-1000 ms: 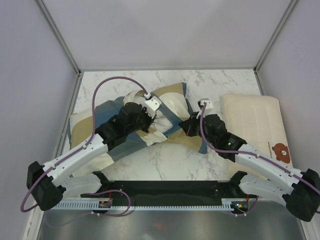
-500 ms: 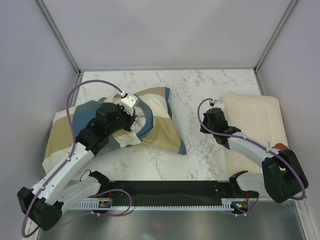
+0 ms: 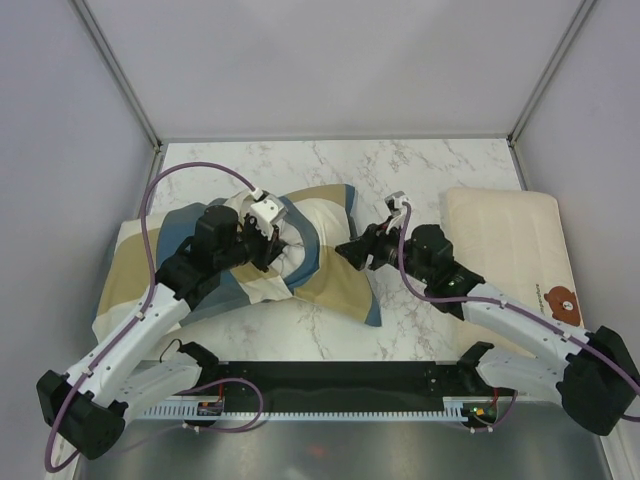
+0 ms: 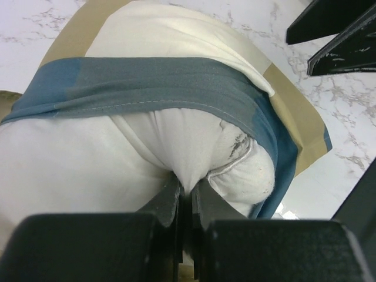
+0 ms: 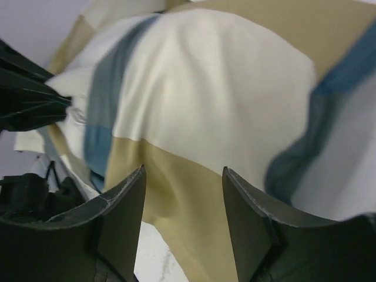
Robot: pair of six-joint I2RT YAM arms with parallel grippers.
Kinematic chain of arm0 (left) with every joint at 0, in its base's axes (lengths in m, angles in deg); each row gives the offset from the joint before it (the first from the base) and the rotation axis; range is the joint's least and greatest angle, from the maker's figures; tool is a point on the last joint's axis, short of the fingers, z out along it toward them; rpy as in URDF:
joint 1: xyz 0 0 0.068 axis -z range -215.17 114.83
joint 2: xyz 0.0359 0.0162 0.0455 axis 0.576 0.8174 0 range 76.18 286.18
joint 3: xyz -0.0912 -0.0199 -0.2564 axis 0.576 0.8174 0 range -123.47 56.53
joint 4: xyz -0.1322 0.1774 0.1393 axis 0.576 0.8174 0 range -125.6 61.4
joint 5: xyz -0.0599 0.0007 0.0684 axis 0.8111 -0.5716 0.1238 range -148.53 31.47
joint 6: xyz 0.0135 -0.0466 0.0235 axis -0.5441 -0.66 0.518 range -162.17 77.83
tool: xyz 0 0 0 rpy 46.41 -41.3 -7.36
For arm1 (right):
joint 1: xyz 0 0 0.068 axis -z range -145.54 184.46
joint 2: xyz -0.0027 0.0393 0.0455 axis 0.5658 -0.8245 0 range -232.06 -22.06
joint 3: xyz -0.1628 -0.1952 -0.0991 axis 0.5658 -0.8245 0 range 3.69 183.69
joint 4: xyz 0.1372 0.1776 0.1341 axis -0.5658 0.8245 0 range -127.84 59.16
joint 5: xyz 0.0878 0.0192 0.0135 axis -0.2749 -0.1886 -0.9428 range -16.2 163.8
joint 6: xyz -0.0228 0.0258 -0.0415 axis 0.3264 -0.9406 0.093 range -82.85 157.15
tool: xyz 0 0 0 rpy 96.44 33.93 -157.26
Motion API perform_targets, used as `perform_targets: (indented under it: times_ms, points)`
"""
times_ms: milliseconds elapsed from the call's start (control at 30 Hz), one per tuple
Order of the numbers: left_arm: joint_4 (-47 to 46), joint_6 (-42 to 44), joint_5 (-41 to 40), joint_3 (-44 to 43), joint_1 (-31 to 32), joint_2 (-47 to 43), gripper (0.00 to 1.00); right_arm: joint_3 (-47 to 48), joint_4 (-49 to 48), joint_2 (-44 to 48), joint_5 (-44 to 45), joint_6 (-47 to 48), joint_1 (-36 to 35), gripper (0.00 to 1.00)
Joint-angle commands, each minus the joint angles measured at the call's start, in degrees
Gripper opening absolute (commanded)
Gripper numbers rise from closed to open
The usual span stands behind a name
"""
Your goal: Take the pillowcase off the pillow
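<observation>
While the left gripper (image 4: 187,191) is clenched tight on a pinched fold at the corner of the large, plump, off-white fabric pillow (image 4: 88,158), its jaws meet with only that cloth between them. Around the pillow sits the soft pillowcase of steel-blue, tan and cream blocks (image 3: 335,278). Its blue hem crosses just beyond the pinched corner, leaving the pillow's near side bare. At the pillow's right end the right gripper (image 3: 352,250) is released, its fingers (image 5: 120,217) spread with pillowcase cloth just ahead between them; whether they touch it cannot be told. Right of the pillow, and apart from it, a flatter cream bear-print pillow (image 3: 505,245) lies on the white marble table (image 3: 420,165).
</observation>
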Motion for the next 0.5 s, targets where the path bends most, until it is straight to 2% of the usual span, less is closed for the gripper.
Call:
perform_targets:
  times_ms: [0,167,267,300,333,400,433,467]
  points:
    - [-6.4,-1.7,7.5,-1.1,0.2,-0.9,0.02,1.0,-12.9,-4.0,-6.4,-4.0,-2.2,0.63]
    - [-6.5,-1.7,7.2,-0.6,0.2,-1.2,0.02,1.1,-20.3,-10.4,-7.7,-6.9,-6.3,0.68]
    - [-6.5,-1.7,6.9,-0.5,0.2,-1.3,0.02,2.6,-20.1,-14.4,-6.4,-6.2,-8.6,0.65]
    - [-6.5,-1.8,7.0,-0.5,0.2,-1.4,0.02,3.2,-19.7,-15.0,-6.1,-5.9,-9.3,0.6]
    - [-6.5,-1.8,7.2,-0.5,0.2,-1.3,0.02,3.3,-19.5,-15.6,-5.6,-5.6,-9.5,0.37]
    - [-6.5,-1.9,7.4,-0.8,0.2,-1.4,0.06,3.4,-19.8,-16.8,-5.0,-5.6,-9.9,0.19]
    - [-6.6,-1.9,7.4,-0.9,0.2,-1.6,0.14,3.6,-19.9,-17.0,-4.7,-5.7,-10.0,0.05]
    - [-6.5,-2.1,7.2,-1.0,0.2,-2.0,0.36,3.7,-20.0,-17.4,-4.5,-5.6,-10.1,0.0]
